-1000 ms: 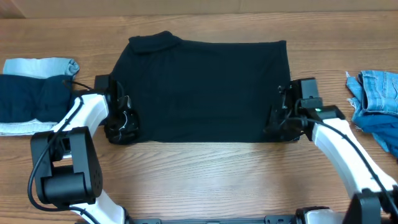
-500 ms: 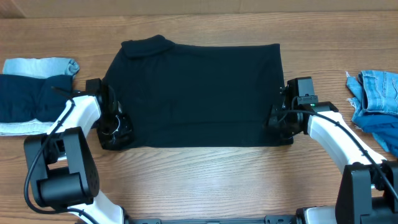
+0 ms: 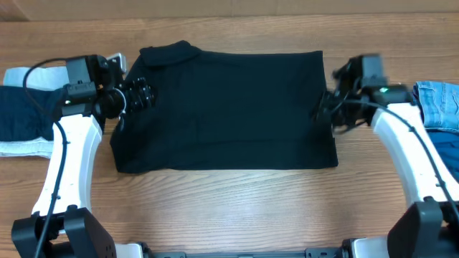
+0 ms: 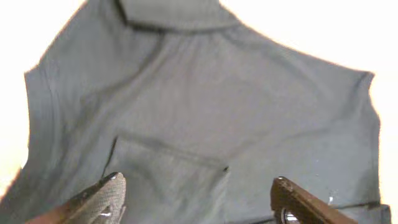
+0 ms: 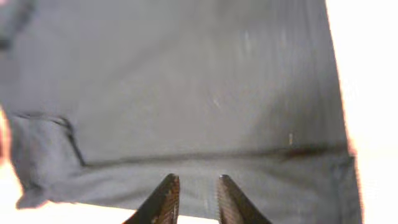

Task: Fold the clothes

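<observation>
One black shirt (image 3: 229, 107) lies flat on the table (image 3: 229, 211); the left gripper (image 3: 140, 97), spread wide and empty, hangs over its left edge, the right gripper (image 3: 326, 111), slightly parted and empty, over its right.

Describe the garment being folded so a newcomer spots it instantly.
On the wooden table, look dead centre: the black garment lies spread flat in a rough rectangle, collar at its far-left corner. Unlike it, the navy pile at left and the denim at right are small, bunched and blue.
</observation>
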### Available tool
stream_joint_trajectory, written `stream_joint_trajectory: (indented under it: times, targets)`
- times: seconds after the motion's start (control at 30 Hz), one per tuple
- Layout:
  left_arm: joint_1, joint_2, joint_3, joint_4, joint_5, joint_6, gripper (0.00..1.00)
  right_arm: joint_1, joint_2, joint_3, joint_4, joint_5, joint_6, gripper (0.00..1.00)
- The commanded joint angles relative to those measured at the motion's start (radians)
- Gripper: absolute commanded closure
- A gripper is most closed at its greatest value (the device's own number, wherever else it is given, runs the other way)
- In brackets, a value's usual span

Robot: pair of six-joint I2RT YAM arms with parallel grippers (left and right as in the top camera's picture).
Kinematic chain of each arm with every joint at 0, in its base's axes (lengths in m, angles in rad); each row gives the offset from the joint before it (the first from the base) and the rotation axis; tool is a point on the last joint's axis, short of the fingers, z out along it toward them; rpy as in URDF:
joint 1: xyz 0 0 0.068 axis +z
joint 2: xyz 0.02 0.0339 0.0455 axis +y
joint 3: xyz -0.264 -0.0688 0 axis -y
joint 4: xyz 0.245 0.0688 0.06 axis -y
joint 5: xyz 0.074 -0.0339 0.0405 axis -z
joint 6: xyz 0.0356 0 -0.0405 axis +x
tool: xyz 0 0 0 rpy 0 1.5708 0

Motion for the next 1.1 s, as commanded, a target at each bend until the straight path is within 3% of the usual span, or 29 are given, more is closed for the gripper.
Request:
stream_joint_trajectory:
  times: [0.0, 0.03, 0.07, 0.23, 0.37, 0.5, 0.7, 1.07]
  targets:
    - [-0.006, -0.013, 0.147, 0.003, 0.023, 0.037, 0.18, -0.055, 0.031, 0.142, -0.01, -0.041, -0.007, 0.59]
    - [-0.006, -0.012, 0.185, 0.0, 0.023, 0.04, 0.16, -0.074, 0.064, 0.171, -0.003, -0.056, -0.015, 0.53]
    - [-0.007, -0.012, 0.211, -0.005, 0.023, 0.04, 0.15, -0.088, 0.098, 0.187, 0.017, -0.095, -0.042, 0.37]
    - [-0.006, -0.002, 0.243, -0.063, 0.023, 0.094, 0.13, -0.132, 0.38, 0.305, 0.125, -0.212, -0.166, 0.15]
    - [-0.007, 0.082, 0.243, -0.001, 0.028, 0.116, 0.09, -0.132, 0.49, 0.377, 0.149, -0.227, -0.183, 0.02]
    - [-0.007, 0.262, 0.249, 0.154, 0.136, -0.016, 0.08, -0.132, 0.49, 0.38, 0.133, -0.229, -0.182, 0.0]
    - [-0.006, 0.46, 0.263, 0.475, 0.086, -0.168, 0.11, -0.132, 0.49, 0.38, 0.058, -0.227, -0.183, 0.0]
    - [0.02, 0.634, 0.263, 0.603, -0.08, -0.181, 0.15, -0.132, 0.49, 0.38, 0.03, -0.224, -0.183, 0.01]
